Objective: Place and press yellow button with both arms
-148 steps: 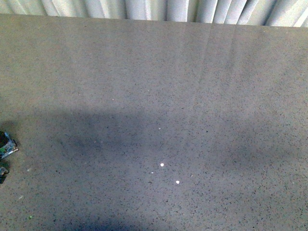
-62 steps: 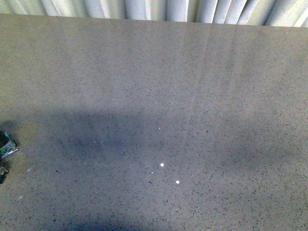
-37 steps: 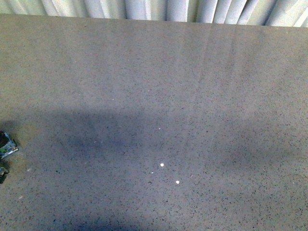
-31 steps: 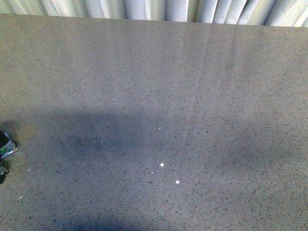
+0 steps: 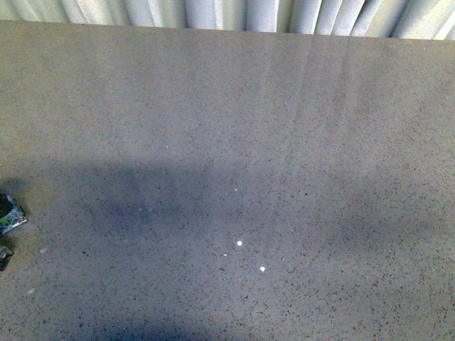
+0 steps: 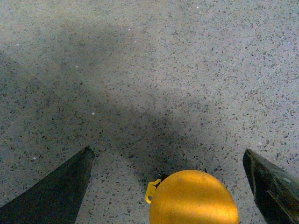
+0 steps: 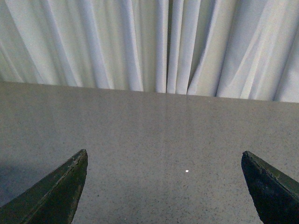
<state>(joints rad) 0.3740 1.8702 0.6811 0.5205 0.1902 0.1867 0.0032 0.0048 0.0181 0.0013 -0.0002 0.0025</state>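
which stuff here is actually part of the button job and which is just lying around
For the job: yellow button; left jaws, wide open either side of it, not touching; right jaws, open and empty; table.
Lying about: dark gadget at the far left of the front view; white specks; curtain.

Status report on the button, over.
Left end effector open, button sitting between, not gripped. Right end effector open, empty. No obstruction seen.

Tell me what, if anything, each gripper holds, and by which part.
Nothing: left gripper and right gripper are open; yellow button sits untouched between left fingers.
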